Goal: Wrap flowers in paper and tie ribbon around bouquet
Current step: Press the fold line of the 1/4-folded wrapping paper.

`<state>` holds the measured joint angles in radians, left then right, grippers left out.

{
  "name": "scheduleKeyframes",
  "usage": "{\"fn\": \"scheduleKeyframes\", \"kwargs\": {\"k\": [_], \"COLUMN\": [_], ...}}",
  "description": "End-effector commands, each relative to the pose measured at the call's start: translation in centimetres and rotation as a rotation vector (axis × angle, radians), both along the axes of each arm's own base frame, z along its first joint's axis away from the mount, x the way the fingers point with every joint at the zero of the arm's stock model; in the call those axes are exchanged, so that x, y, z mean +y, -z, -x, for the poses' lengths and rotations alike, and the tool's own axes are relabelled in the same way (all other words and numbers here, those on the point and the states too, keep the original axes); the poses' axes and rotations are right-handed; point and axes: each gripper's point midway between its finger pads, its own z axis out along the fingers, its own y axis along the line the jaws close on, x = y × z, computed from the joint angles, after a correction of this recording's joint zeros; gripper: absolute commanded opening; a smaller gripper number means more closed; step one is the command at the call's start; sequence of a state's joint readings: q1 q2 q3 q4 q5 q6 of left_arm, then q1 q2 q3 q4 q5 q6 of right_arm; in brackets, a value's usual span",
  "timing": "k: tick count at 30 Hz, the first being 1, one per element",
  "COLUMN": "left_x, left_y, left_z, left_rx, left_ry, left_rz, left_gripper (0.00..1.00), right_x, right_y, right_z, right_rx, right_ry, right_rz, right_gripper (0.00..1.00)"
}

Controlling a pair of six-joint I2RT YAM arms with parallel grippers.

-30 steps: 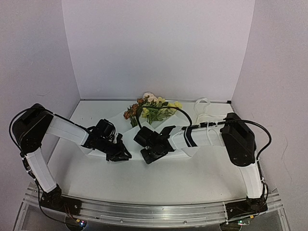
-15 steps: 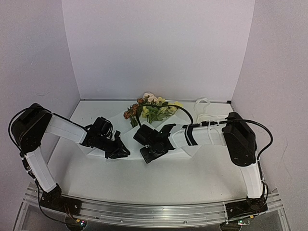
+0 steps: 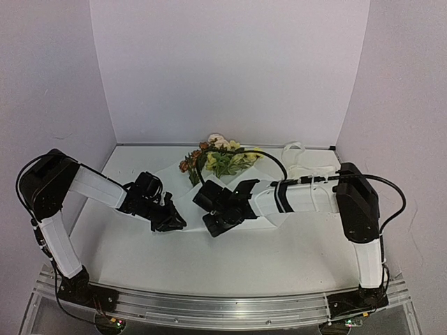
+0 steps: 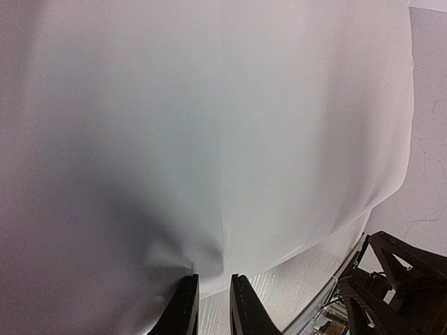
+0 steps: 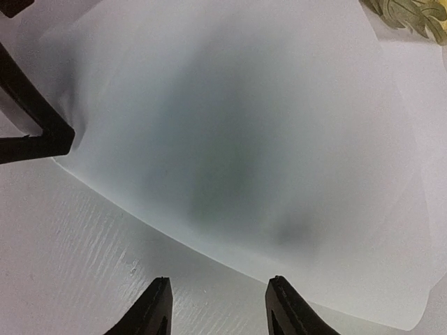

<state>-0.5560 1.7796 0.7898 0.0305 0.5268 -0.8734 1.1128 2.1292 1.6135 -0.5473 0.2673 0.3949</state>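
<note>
Inspection of colours.

- Paper (image 4: 209, 139): plain white, unprinted, with soft grey shading across its middle.
- Flowers (image 3: 222, 159), upper centre of the overhead frame: yellow, orange and cream blooms with green leaves.
- Ribbon (image 3: 299, 167): cream-white.
- Table (image 5: 84, 279): white with a faint wood-grain pattern.
- Left pincer (image 4: 213, 283) and right pincer (image 5: 220, 283): black.
- Arms (image 3: 94, 187): white casings with black joints.
- Walls (image 3: 230, 70): plain pale lilac-grey.

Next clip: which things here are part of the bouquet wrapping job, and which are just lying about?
Part of the job:
- bunch of yellow, orange and cream artificial flowers
- large thin white paper sheet
- narrow cream-white fabric ribbon

Just there, not part of the job:
- white table
- silver metal rail at the table's near edge
</note>
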Motion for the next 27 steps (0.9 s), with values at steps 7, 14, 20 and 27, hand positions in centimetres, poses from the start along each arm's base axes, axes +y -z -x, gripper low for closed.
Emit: {"fn": "scheduleKeyframes", "kwargs": {"k": [7, 14, 20, 27], "left_x": [0.3, 0.6, 0.8, 1.2], "left_y": [0.7, 0.8, 0.8, 0.9], "left_z": [-0.2, 0.1, 0.3, 0.5], "left_rx": [0.005, 0.007, 0.006, 0.006], "left_ry": [-0.014, -0.012, -0.012, -0.015], "left_rz": [-0.015, -0.024, -0.03, -0.037], "left_gripper": [0.18, 0.18, 0.18, 0.17], "right_x": [0.0, -0.6, -1.1, -3.3], "right_y": [1.4, 2.6, 2.6, 3.6], "right_z": [-0.5, -1.5, -1.3, -2.3], "right_rx": [-0.022, -0.019, 0.017, 0.078], "right_ry": [0.013, 0.06, 0.095, 0.201], "right_rz": [0.045, 0.057, 0.025, -0.007], "right_gripper": [0.43, 0.42, 0.41, 0.39]}}
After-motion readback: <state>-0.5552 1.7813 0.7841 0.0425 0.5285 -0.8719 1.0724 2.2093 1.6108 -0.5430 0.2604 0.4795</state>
